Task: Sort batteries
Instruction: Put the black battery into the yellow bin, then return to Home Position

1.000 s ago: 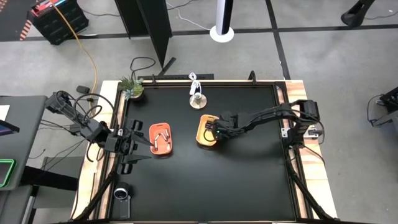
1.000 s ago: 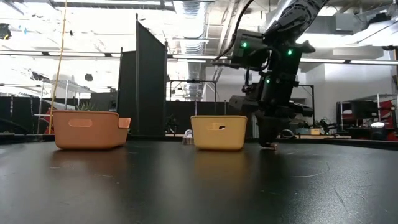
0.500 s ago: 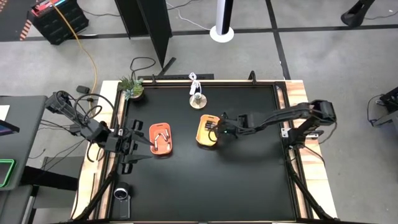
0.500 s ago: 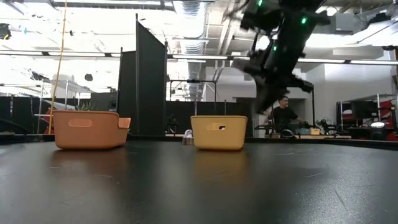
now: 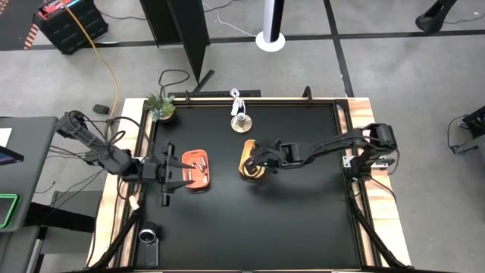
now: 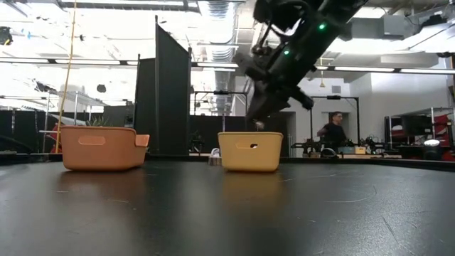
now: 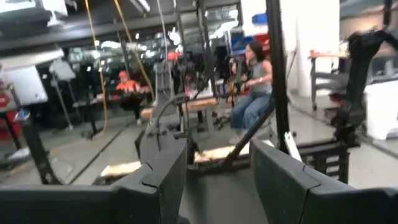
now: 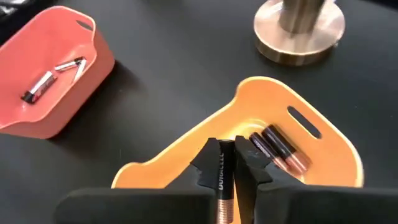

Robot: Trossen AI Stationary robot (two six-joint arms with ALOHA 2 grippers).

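Note:
My right gripper (image 8: 225, 149) hangs over the yellow tray (image 8: 267, 84), shut on a black battery with a copper end (image 8: 222, 177). In the low view it (image 6: 259, 122) is just above the tray's rim (image 6: 250, 135). Two dark batteries (image 8: 280, 148) lie on the yellow tray's floor. The orange tray (image 8: 25, 121) holds whitish batteries (image 8: 40, 87). My left gripper (image 5: 170, 173) is open at the orange tray's (image 5: 195, 171) left side, touching nothing; its wrist view looks level into the room. My right gripper pinches the black battery (image 8: 221, 168) between its two fingers (image 8: 208, 160), with the battery lying along them. The fingers slant down from the table's right side. The battery is lifted clear, above the yellow tray's inside.
A round brass base (image 8: 298, 25) stands on the table beyond the yellow tray, toward the far edge (image 5: 241, 121). A small potted plant (image 5: 161, 106) sits at the far left corner. People (image 7: 252, 81) are in the room behind the table.
My right gripper has risen from the table just right of the yellow tray with the battery in its fingers. It has then swung left until it hangs over the tray. My left gripper has moved a little right, toward the orange tray.

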